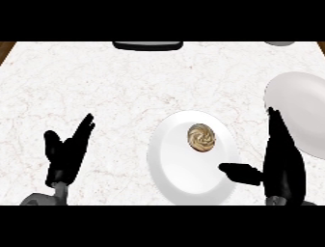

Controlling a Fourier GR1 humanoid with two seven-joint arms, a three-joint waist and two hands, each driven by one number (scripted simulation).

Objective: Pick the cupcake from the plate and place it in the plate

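On the marble counter [87,82] the cupcake [201,137] sits on the near plate [186,178]; both the left hand [65,152] and right hand [282,154] are open, holding nothing

cupcake [201,136] | brown swirl (seen from above) | upright on near white plate [186,181]

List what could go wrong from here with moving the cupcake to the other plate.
1. The right hand is open, its thumb over the near plate; closing in could nudge that plate.
2. The cupcake is small and may be knocked over.
3. The far plate reaches the view's right edge, so a late release might miss it.
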